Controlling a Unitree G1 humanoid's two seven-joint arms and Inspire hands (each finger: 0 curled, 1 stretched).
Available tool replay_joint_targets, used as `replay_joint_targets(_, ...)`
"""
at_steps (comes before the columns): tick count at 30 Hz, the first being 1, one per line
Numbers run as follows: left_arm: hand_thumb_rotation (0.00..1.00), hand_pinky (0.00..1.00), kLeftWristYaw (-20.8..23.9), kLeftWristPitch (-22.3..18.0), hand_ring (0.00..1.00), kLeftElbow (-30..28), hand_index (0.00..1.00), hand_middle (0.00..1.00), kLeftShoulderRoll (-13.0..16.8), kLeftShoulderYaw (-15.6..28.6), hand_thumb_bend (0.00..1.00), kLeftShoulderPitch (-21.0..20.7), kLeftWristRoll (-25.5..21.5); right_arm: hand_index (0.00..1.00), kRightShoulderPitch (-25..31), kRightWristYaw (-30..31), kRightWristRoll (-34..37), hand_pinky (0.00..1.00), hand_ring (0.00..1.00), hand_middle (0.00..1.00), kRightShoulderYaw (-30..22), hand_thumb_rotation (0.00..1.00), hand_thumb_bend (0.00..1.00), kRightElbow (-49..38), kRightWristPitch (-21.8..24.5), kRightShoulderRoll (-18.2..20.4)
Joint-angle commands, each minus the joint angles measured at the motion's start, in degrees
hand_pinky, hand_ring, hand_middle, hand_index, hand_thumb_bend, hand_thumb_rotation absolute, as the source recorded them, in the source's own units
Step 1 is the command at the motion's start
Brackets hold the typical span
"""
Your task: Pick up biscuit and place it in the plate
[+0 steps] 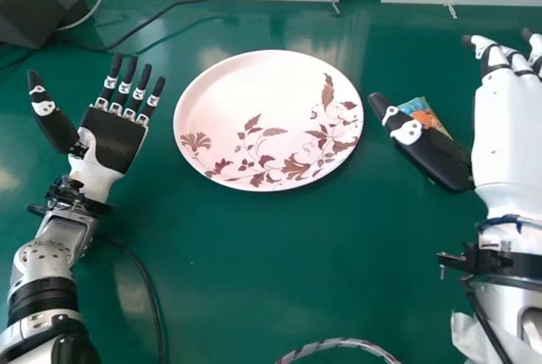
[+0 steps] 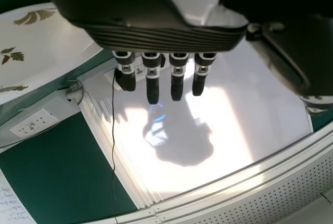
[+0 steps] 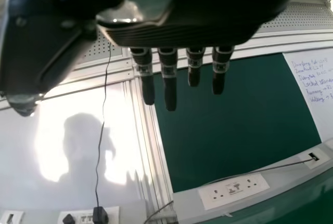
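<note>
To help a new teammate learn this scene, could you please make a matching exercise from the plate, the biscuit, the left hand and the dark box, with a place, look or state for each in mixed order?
Things:
1. Plate
2. Biscuit
3. Left hand
4. Dark box

Descriptions:
A. Open, to the left of the plate
B. At the table's far left corner
C. Pale, with brown leaves and flowers
D. Partly hidden behind the right hand

Right pairs: 1-C, 2-D, 3-A, 4-B
</note>
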Motion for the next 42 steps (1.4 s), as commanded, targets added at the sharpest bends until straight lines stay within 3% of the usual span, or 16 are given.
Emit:
replay_joint_targets(1,0.7,1.0,-0.18,0.23,0.93,0.9,0.99,0.97,-0.11,0.26,1.0,0.85,0.22,0.9,-1.04,1.46,-1.61,0.91,0.89,0.86,-0.68,0.85,1.0,-0.12,0.4,2.49)
replay_joint_targets(19,0.73,1.0,-0.81,0.06,0.92,1.81,1.0,0.95,-0.57,0.36,1.0,0.32,0.09,0.98,-8.31,14.74,-8.27,0.92,0.91,0.89,-4.79,0.87,1.0,2.85,-0.94,0.29)
replay_joint_targets(34,0.68,0.99,-1.53,0.2,0.9,3.32,0.98,0.94,-0.31,0.42,0.99,-0.68,0.05,1.0,-11.27,19.92,-6.15,0.94,0.91,0.9,-8.09,0.84,1.0,7.48,-1.49,-3.37)
replay_joint_targets(42,0.67,0.99,-0.41,0.74,0.91,2.4,0.98,0.95,-0.77,0.62,0.98,-0.54,-0.31,1.0,-12.47,23.74,-6.01,0.91,0.9,0.89,-8.51,0.83,1.0,8.9,-1.48,-5.09)
